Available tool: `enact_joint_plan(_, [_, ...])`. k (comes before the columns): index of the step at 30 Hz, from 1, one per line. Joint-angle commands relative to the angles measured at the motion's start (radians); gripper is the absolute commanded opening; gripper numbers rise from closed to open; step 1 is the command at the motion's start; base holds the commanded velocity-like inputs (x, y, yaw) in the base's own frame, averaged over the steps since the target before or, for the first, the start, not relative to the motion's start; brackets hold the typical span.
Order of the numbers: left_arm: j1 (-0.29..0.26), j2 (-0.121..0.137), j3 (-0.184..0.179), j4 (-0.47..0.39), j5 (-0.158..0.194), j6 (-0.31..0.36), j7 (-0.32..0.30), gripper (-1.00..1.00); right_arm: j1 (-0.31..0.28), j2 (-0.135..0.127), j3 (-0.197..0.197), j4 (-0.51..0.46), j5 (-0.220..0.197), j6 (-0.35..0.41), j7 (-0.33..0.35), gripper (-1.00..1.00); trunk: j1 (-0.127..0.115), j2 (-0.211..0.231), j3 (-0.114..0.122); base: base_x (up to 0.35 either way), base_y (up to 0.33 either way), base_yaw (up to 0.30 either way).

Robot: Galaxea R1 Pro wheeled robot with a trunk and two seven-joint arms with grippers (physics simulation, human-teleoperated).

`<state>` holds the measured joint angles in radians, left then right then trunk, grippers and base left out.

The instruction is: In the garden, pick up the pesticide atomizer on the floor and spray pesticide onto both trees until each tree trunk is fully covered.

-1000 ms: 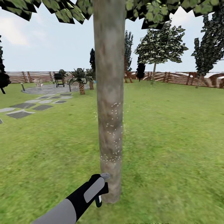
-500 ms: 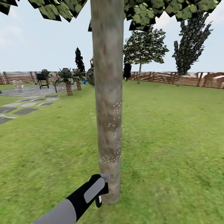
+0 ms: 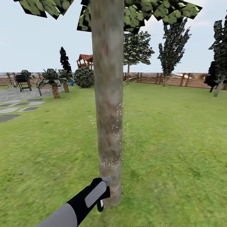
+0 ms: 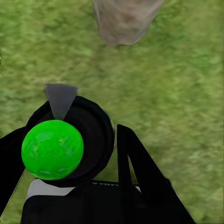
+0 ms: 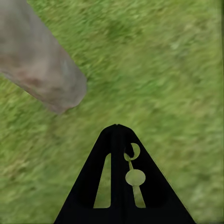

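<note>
A thick grey-brown tree trunk [image 3: 108,104] rises straight ahead of me on the garden lawn [image 3: 176,142]. White pesticide specks [image 3: 116,126] dot its middle and right side, with a denser band lower down. My left gripper [image 3: 101,190] is shut on the black pesticide atomizer [image 3: 100,197], whose grey nozzle [image 3: 107,180] points towards the trunk's foot. In the left wrist view the atomizer [image 4: 70,140] sits between the black fingers [image 4: 135,163], nozzle towards the trunk base [image 4: 126,21]. My right gripper [image 5: 116,128] is shut and empty over grass beside the trunk [image 5: 42,70].
Another leafy tree [image 3: 135,47] stands far back by the brown slat fence [image 3: 176,80]. Short palms [image 3: 55,85], a round bush [image 3: 83,77] and a grill [image 3: 22,80] lie at the far left by stepping stones [image 3: 19,108]. Dark thin trees [image 3: 171,41] stand at the right.
The camera has swung, so the whole background has slid left while the trunk stays central. The specks now sit nearer the trunk's right edge. The left arm holds the atomizer at the trunk's foot as before.
</note>
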<state>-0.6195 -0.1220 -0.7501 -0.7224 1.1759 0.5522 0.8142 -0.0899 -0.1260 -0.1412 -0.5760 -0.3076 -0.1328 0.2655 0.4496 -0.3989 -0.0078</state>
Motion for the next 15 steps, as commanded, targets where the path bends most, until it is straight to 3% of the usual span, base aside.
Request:
enact_joint_plan(1, [-0.001,0.001,-0.003,-0.001,0.005,0.002,0.006,-1.00,-0.001,0.000,-0.003,0.001,-0.010,-0.001,0.009,-1.00,0.000,-0.001,-0.001,0.000,0.334,-0.262])
enact_joint_plan(15, [0.000,0.001,-0.003,-0.003,0.005,0.002,0.006,-1.00,-0.001,0.000,-0.003,0.001,-0.010,-0.001,0.009,-1.00,0.000,-0.001,-0.001,0.000,0.334,-0.262])
